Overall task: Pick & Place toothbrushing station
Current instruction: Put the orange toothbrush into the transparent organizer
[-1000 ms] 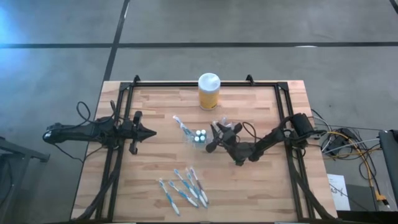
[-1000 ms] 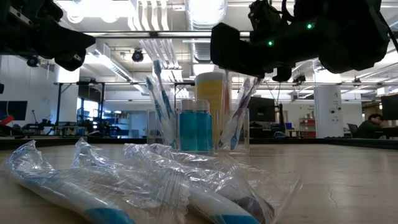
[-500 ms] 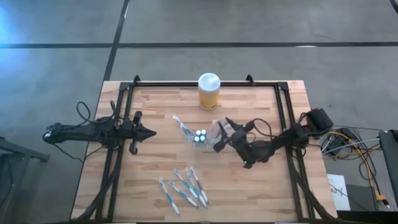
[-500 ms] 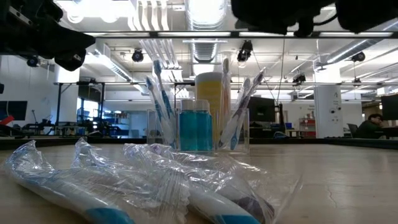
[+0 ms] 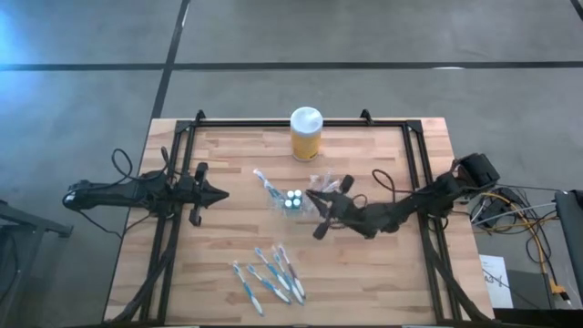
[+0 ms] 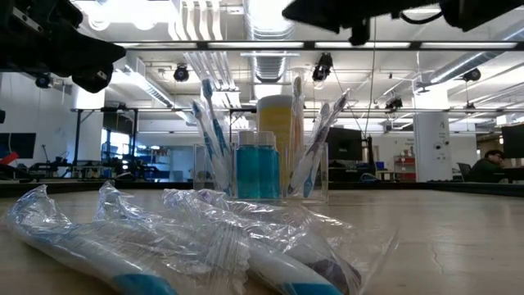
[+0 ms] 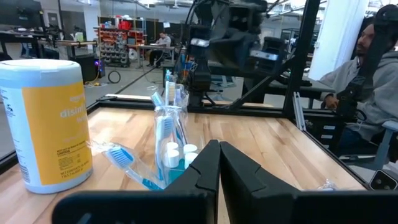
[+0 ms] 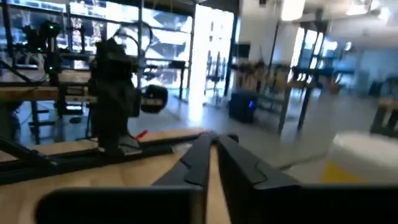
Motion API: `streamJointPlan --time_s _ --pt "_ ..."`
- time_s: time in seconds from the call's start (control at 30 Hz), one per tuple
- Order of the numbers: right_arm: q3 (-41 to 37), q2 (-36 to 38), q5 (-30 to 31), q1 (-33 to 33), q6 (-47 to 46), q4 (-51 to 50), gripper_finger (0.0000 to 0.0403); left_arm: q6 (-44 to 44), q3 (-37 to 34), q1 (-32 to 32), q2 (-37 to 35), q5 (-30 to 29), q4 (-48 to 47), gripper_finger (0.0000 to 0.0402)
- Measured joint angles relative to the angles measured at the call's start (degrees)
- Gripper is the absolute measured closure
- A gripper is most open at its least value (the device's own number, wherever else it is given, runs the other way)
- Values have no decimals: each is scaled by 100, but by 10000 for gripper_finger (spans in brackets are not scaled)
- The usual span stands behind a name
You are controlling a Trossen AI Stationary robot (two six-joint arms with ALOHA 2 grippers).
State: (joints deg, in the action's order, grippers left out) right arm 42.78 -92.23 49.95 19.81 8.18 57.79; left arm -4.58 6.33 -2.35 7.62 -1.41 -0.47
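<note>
- The clear holder [image 5: 290, 199] is seen mid-surface, upright, with brushes and capped tubes inside; wrapped toothbrushes [image 5: 270, 276] lie near the front edge.
- The right gripper [image 5: 318, 216] hangs just beside the holder, jaws shut and empty.
- The left gripper [image 5: 211, 194] is parked well apart, jaws shut.
- A between-placements step is judged; reopening over a wrapped brush is needed.
- Blue liquid in the tubes is shown by the low view.

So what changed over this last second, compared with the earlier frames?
The right gripper drew back from the clear plastic toothbrush holder, rose to the top edge of the low view, and its fingers closed empty. The holder, the wrapped blue-and-white toothbrushes, the yellow jar with white lid and the left gripper stayed put.
</note>
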Motion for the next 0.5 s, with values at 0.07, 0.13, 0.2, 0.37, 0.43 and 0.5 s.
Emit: streamJointPlan --time_s 0.07,0.13,0.2,0.37,0.43,0.5 --pt "0 29 -51 -181 -552 -415 389 2 0 0 0 0 0 386" --pt "0 35 -153 -343 -1051 -803 390 2 0 0 0 2 -2 386" --pt "0 33 -456 -484 -1385 -1082 390 2 0 0 0 2 -3 386" --pt "-2 27 -611 -741 -1980 -1591 394 24 0 0 0 2 -50 386" --pt "-4 27 -356 -800 -2209 -1763 394 24 0 0 1 2 -57 386" --pt "-3 27 102 -808 -2404 -1964 394 24 0 0 0 2 -55 386"
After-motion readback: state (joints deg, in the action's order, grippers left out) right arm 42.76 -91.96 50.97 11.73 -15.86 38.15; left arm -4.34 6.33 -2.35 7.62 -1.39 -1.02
